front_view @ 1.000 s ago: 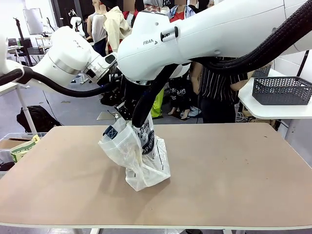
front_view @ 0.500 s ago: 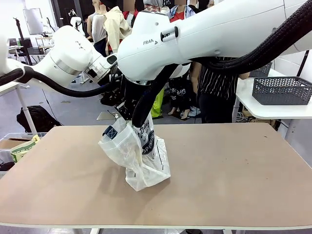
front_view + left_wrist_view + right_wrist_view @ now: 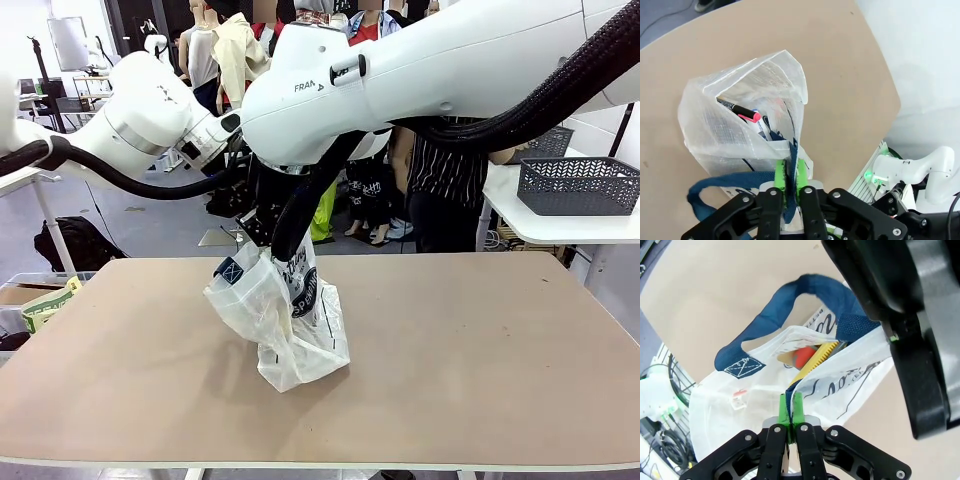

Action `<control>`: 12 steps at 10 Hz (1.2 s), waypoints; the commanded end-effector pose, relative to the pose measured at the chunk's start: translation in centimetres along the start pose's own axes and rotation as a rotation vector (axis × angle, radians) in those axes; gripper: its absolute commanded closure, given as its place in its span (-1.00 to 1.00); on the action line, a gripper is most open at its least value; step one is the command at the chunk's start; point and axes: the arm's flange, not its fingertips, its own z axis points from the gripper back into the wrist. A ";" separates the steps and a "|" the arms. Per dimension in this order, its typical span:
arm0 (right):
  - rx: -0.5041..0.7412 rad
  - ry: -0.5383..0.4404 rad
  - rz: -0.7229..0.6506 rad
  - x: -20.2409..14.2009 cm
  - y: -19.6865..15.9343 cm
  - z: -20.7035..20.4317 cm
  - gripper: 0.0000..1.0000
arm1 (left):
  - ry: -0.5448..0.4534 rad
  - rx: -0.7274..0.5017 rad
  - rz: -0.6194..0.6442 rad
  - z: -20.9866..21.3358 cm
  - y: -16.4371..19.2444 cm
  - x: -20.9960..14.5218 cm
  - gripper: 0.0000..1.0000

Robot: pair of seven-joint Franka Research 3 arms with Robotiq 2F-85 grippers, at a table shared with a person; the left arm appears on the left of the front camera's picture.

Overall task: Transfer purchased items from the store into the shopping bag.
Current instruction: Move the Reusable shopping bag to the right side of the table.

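Left wrist view: left claw (image 3: 790, 182) pinches the shopping bag (image 3: 747, 120) by its blue handle (image 3: 720, 186); right claw (image 3: 790, 410) clamps the bag's rim (pens (image 3: 740, 110) inside), mid-desk (image 3: 480, 340).

The shopping bag (image 3: 285, 315) stands on the desk (image 3: 450, 340), left of its middle. Pens (image 3: 740, 111) lie inside it. The basket (image 3: 580, 185) sits on a side table (image 3: 560, 228) far right, behind the desk.
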 end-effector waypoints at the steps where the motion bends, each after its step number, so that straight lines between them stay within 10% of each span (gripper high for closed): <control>1: -0.009 0.005 -0.008 0.1 0.6 0.1 1.00 | 0.001 0.021 0.014 -0.3 -0.1 0.4 1.00; 12: -0.013 0.017 -0.030 0.0 0.6 0.1 1.00 | -0.007 0.030 0.006 -0.4 -0.1 0.2 1.00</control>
